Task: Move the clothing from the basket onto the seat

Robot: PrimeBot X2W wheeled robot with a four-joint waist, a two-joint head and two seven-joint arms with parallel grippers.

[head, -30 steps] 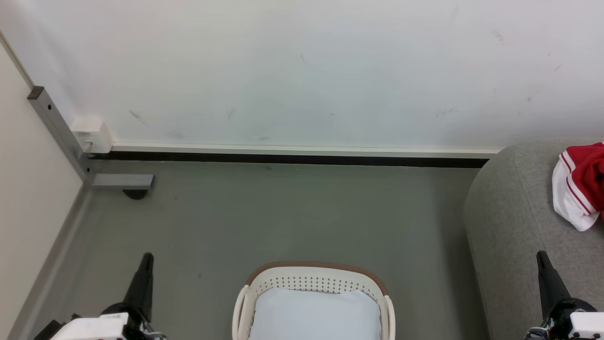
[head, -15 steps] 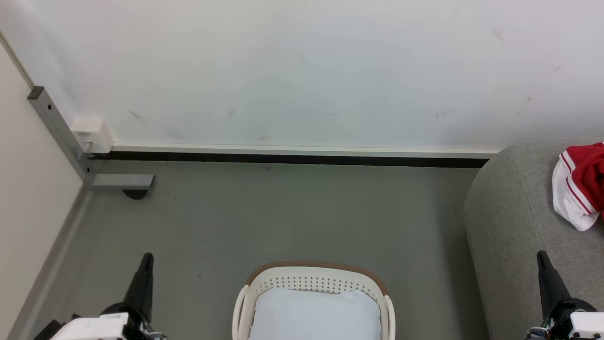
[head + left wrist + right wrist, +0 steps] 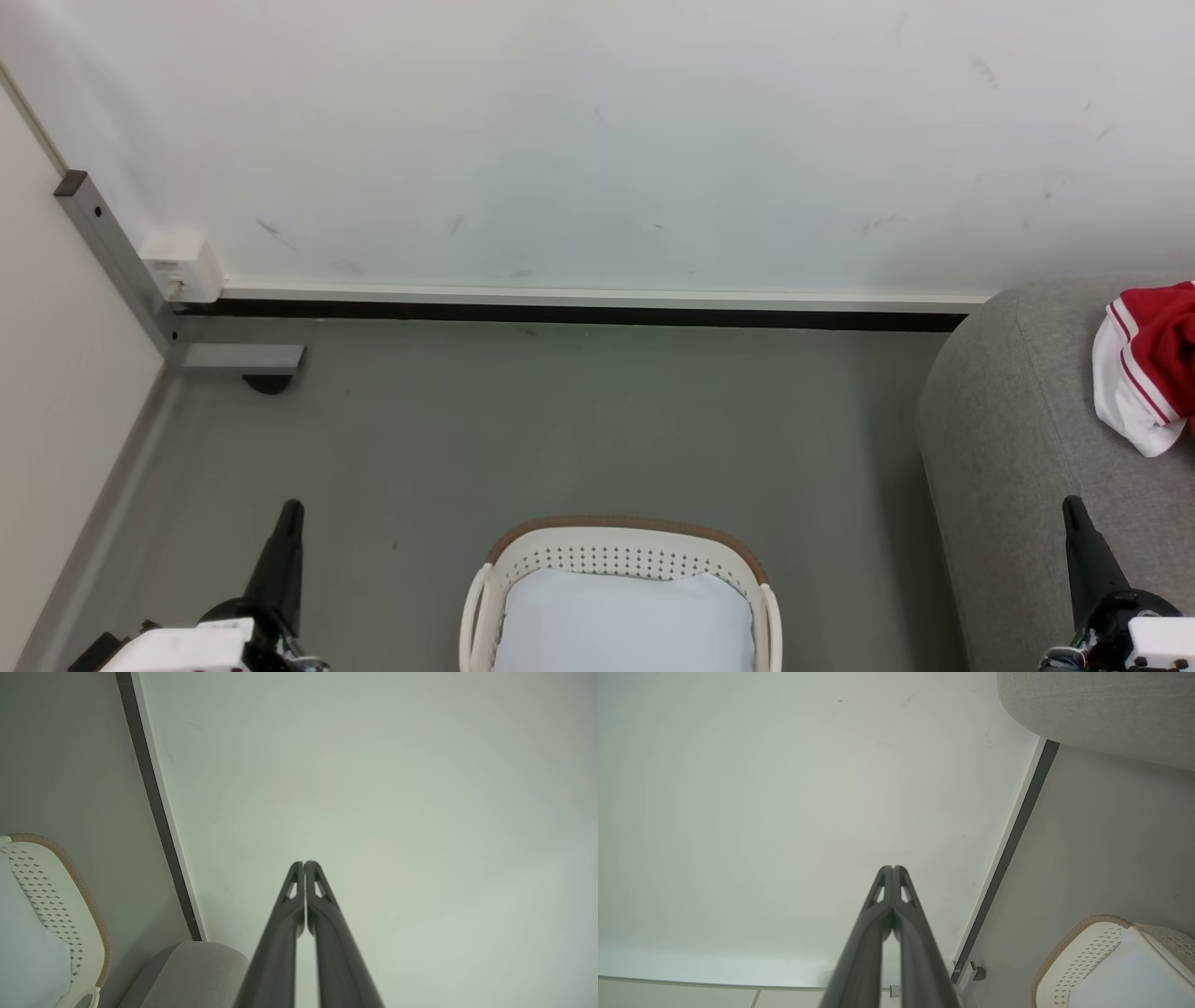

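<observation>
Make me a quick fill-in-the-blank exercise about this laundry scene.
1. The red-and-white clothing lies on the grey ____.
2. The left gripper and the right gripper are both ____.
3. The rim band of the basket is coloured ____.
Missing words: seat; shut; brown.

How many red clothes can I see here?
1: the clothing lies on the seat, at the head view's right edge, cut off there, so more may be hidden.
</observation>
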